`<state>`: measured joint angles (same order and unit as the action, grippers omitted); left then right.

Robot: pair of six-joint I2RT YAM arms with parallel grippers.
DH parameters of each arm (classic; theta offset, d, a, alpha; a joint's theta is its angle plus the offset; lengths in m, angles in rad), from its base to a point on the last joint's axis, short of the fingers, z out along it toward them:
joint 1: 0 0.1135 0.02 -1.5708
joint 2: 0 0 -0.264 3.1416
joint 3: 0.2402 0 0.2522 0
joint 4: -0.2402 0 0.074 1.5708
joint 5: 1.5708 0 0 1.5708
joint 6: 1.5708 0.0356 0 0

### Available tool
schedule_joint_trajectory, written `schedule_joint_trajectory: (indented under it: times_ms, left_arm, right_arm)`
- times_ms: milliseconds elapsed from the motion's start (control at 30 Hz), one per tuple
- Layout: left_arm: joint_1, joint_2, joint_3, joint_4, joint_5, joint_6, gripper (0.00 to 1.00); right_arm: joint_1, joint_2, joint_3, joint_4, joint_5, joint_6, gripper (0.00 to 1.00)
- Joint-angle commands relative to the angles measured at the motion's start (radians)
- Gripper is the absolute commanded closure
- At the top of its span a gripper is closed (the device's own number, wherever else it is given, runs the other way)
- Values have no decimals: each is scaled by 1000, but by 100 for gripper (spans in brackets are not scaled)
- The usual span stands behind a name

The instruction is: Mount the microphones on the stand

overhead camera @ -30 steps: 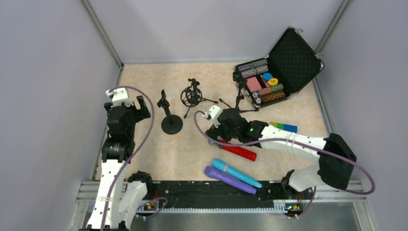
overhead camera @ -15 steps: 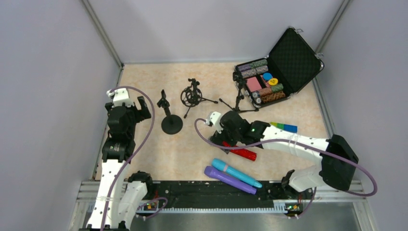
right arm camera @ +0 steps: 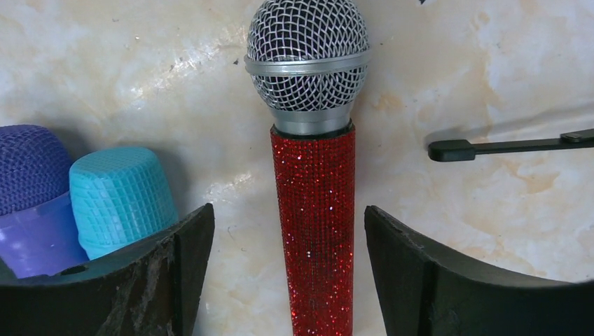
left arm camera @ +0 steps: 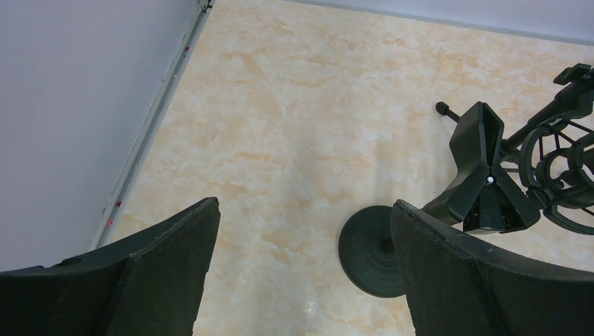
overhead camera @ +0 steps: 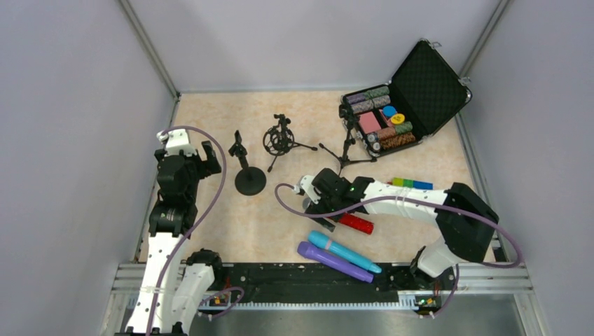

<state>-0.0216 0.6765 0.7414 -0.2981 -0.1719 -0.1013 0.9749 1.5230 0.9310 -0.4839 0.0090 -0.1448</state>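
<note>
The glittery red microphone (right arm camera: 315, 231) with its silver head (right arm camera: 308, 59) lies flat on the table. My right gripper (right arm camera: 288, 224) is open and low over it, one finger on each side of the red handle, not touching it. In the top view the gripper (overhead camera: 322, 208) covers part of the head and the red handle (overhead camera: 357, 224) shows. The light blue microphone (overhead camera: 344, 252) and the purple one (overhead camera: 335, 262) lie side by side just nearer; their heads show in the right wrist view (right arm camera: 122, 196) (right arm camera: 28, 185). My left gripper (left arm camera: 301, 210) is open and empty, left of the round-base stand (left arm camera: 375, 248).
A shock-mount tripod stand (overhead camera: 280, 138) and a taller tripod stand (overhead camera: 348, 143) stand behind. An open black case of chips (overhead camera: 392, 112) is at the back right. The multicoloured block train (overhead camera: 412, 184) lies by the right arm. A stand leg tip (right arm camera: 462, 148) is close to the red microphone.
My right gripper has moved toward the near side and lower, and now straddles the red microphone. The left arm has barely moved.
</note>
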Motion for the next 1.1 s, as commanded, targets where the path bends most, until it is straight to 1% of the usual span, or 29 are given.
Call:
schedule_joint_trajectory:
  times_ms: [0, 300, 400, 500, 567, 633, 767, 833, 867, 1067]
  left_arm:
    - [-3, -6, -4, 50, 18, 13, 4]
    - [-5, -6, -6, 51, 17, 16, 5]
    - [-5, -5, -6, 51, 14, 16, 5]
    - [-5, -5, -7, 51, 15, 19, 5]
    - [-5, -5, -7, 51, 13, 21, 5]
    - [-5, -3, -6, 52, 14, 21, 5]
    - [-5, -4, -8, 51, 13, 23, 5]
    - [-5, -5, -7, 53, 11, 25, 5]
    - [-5, -5, -8, 52, 11, 23, 5]
    - [-6, 1, -6, 56, 10, 25, 5]
  right_arm:
    - [13, 44, 25, 5, -1, -20, 25]
    - [12, 111, 40, -8, 76, -22, 36]
    - [12, 131, 51, -16, 78, -24, 42]
    - [12, 140, 63, -20, 72, -24, 55]
    - [13, 146, 69, -21, 68, -24, 59]
    - [13, 156, 77, -21, 62, -27, 65]
    - [12, 177, 94, -25, 54, -33, 85]
    - [12, 184, 104, -30, 52, -38, 97]
    - [12, 187, 110, -32, 52, -40, 100]
    - [12, 178, 157, -42, 42, -49, 100]
